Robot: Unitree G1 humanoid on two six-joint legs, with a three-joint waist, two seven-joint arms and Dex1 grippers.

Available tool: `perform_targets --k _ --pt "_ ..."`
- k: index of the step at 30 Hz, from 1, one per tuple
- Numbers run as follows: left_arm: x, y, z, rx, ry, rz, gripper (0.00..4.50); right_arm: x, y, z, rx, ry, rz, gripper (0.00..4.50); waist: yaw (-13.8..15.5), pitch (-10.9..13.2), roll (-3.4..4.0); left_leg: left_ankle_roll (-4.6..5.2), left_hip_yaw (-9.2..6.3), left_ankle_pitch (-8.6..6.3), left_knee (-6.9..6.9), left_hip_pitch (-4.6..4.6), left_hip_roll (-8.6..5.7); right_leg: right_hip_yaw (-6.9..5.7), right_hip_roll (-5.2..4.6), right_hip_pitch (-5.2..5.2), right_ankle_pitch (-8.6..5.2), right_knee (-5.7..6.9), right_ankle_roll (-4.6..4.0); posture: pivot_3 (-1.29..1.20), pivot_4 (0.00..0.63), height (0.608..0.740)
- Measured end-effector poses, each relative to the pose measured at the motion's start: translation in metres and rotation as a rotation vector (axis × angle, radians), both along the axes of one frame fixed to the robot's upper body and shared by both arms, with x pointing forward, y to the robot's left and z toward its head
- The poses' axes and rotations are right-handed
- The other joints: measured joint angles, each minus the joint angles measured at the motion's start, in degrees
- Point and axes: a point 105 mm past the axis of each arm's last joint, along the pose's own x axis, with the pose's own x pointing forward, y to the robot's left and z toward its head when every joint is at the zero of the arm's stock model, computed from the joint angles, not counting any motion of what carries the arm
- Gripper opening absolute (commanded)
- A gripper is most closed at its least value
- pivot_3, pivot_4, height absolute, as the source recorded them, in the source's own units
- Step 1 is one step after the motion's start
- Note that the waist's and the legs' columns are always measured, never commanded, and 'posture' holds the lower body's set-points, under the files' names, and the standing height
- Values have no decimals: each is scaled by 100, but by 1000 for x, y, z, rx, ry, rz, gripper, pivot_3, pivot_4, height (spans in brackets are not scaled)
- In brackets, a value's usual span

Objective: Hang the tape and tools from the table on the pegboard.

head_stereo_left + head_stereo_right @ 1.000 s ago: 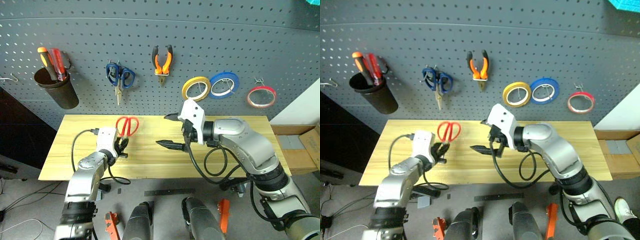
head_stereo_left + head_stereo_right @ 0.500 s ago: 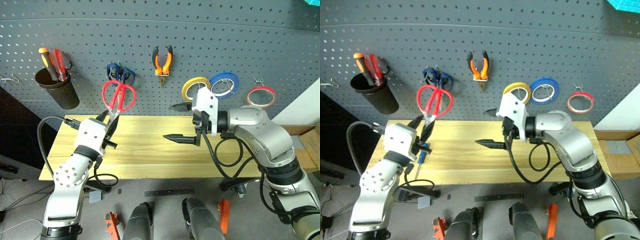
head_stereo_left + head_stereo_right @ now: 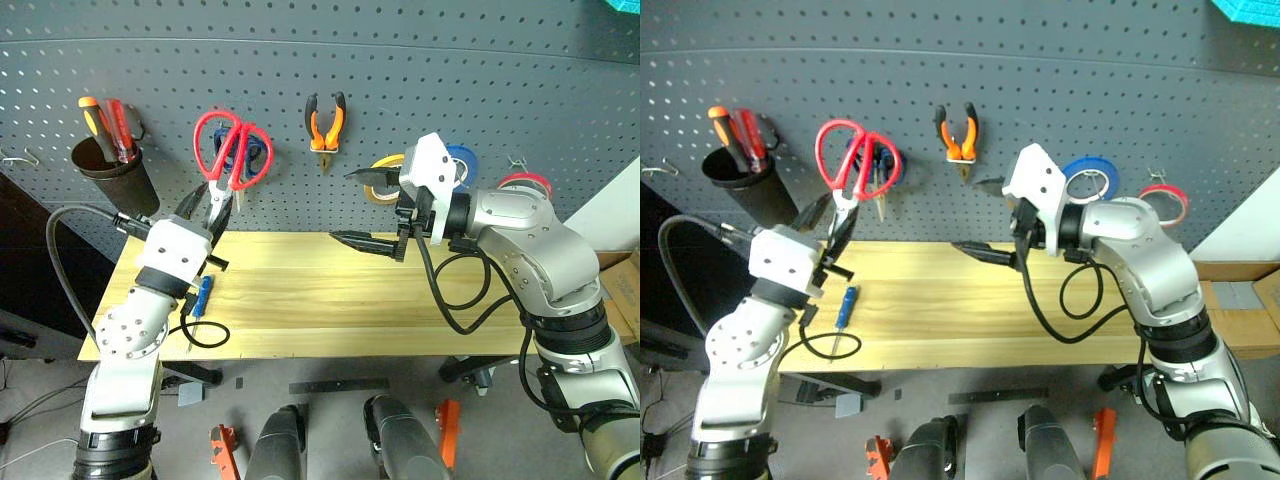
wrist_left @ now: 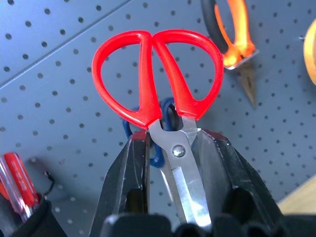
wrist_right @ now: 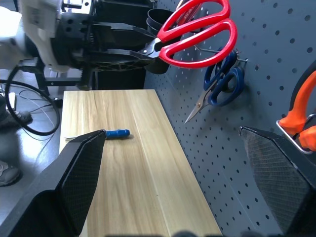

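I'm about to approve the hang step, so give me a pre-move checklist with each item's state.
1. Left tool shut on the red-handled scissors at the blades: ok.
2. Handle loops up, facing the pegboard: ok.
3. Free hook for them: cannot tell; blue-handled scissors hang right behind.
4. Right tool open, apart from the scissors: ok.
5. Blue-handled screwdriver left on the table: not ok.
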Motion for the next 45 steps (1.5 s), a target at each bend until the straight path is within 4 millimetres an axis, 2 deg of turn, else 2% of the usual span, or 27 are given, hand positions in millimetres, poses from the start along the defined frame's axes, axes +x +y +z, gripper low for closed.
perform_targets --k 6,15,22,25,27,32,35,38,41,45 --pt "16 9 -12 -12 50 13 1086 4 -1 3 0 -23 -26 4500 1 0 0 0 0 0 1 0 1 0 1 -1 0 1 0 -98 190 740" --pt "32 9 -30 9 118 -26 1086 7 0 6 7 -42 -50 4500 -9 0 1 0 1 0 0 0 2 1 -1 -2 0 1 0 -119 197 740" --pt "34 7 -38 12 145 -40 3401 9 1 6 16 -43 -64 4500 -15 0 1 0 0 0 0 0 1 0 -1 -2 0 1 0 -119 206 740" --pt "30 5 -58 18 216 -50 4493 10 3 0 16 -4 -81 4500 -34 -2 3 1 2 -1 -2 1 5 3 -1 -2 0 2 0 -119 214 740" --pt "24 8 -80 18 301 -47 4493 11 6 -12 -5 42 -95 4500 -44 -1 4 1 5 -1 -5 2 9 5 0 -6 0 2 0 -115 221 740" --pt "17 33 -123 -69 530 43 4493 9 23 -53 -17 219 -159 4500 -34 1 7 1 -2 0 2 3 11 2 6 -3 0 9 0 -107 247 740" --pt "15 67 -135 -155 634 161 4493 3 38 -69 -8 330 -191 4500 -33 6 11 1 -6 0 5 3 19 -2 15 -3 2 9 -3 -98 271 740" --pt "19 102 -134 -219 719 278 4493 -1 51 -78 -4 424 -214 4500 -31 13 19 1 -11 0 6 3 21 -5 21 -2 2 9 -3 -92 290 740" --pt "24 126 -133 -281 787 360 4493 -9 65 -86 -29 482 -211 4500 -15 20 28 1 -15 0 7 3 16 -7 19 0 1 7 -3 -90 310 740" --pt "31 133 -148 -375 914 395 4493 -11 76 -80 -38 487 -213 4500 -10 43 35 1 -22 0 5 2 12 -9 17 1 1 3 -3 -94 329 740"
